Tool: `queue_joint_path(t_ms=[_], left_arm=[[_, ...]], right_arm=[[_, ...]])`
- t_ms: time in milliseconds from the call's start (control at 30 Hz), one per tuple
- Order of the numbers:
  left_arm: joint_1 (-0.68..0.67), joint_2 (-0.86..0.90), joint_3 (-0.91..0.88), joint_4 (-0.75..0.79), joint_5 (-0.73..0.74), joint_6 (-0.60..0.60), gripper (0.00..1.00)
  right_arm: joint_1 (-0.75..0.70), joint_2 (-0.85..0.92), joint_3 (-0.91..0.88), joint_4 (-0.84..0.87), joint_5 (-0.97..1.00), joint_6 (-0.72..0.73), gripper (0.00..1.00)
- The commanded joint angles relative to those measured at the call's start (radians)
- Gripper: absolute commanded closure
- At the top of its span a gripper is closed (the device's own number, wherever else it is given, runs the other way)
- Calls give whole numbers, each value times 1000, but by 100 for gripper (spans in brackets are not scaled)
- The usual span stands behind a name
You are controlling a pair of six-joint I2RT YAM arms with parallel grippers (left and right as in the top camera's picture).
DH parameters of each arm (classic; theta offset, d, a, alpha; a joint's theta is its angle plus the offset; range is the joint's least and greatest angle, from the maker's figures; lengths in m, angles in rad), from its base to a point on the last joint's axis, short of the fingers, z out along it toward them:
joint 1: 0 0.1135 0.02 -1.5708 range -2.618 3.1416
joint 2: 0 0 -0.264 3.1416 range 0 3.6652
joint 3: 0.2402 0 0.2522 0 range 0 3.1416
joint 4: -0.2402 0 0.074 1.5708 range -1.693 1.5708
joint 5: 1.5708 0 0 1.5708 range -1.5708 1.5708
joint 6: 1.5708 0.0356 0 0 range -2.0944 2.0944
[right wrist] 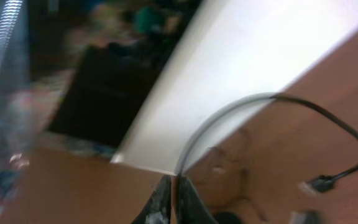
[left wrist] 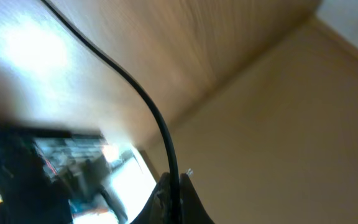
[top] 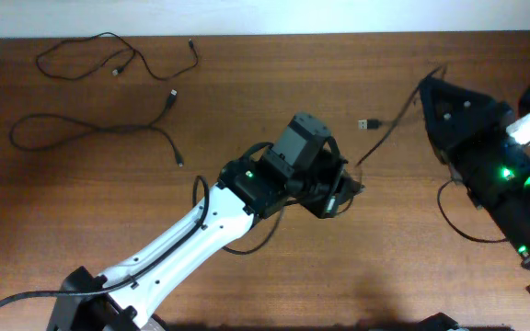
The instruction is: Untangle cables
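Jaws of your left gripper [left wrist: 174, 190] and right gripper [right wrist: 174, 185] both pinch the third thin black USB cord [left wrist: 169, 149], centre-right of the overhead frame, two like cords [top: 109, 36] lying separate upper left: final strand, so let it go with your right gripper next.

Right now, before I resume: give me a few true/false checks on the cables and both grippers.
1. The left gripper is shut on a thin black cable, the third cable. True.
2. The right gripper is open and empty. False: its fingers are pinched on the third cable too, with a plug end nearby.
3. Two cables lie unheld at the table's upper left in the overhead view, the upper cable and the lower cable. True.
4. All three cables sit in one knotted coil. False: they lie as separate strands, with the two at the upper left far from the held one.
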Motion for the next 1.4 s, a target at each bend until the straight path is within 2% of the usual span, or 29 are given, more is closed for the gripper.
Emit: queue_joint_path(t_ms=[0, 33, 67, 100, 200, 300, 433, 533, 600, 833, 967, 1133, 1200, 1367], left_arm=[[36, 9, 0, -99, -246, 315, 100], [46, 9, 0, -122, -282, 375, 100], [63, 9, 0, -142, -315, 484, 100], [79, 8, 2, -142, -313, 594, 100], [122, 2, 21, -143, -257, 837, 100], [174, -27, 64, -206, -228, 953, 100], [238, -84, 157, -306, -227, 1124, 100], [249, -117, 242, -375, -227, 1245, 100], [249, -142, 333, -428, -227, 1309, 100], [249, -218, 612, -481, -259, 1413, 100], [271, -276, 640, -501, -416, 1427, 100], [387, -295, 639, -579, -452, 1417, 100], [444, -288, 639, -596, -435, 1390, 100], [484, -278, 639, -541, -238, 1390, 100]], right_arm=[[-1, -19, 6, -119, 236, -12, 89], [-1, -20, 6, -167, 280, -12, 83], [-1, -20, 6, -214, 315, -12, 69], [-1, -20, 6, -262, 345, -12, 59], [-1, -17, 6, -369, 410, -12, 41], [-1, -9, 6, -457, 430, -12, 27], [-1, 14, 6, -554, 430, -12, 14], [-1, 48, 6, -613, 429, -12, 8], [-1, 85, 6, -647, 417, -12, 1], [-1, 267, 6, -735, 385, -12, 2], [-1, 363, 6, -759, 380, -12, 2], [-1, 407, 6, -757, 335, -12, 1], [-1, 407, 6, -757, 335, -12, 1], [-1, 407, 6, -758, 327, -12, 1]])
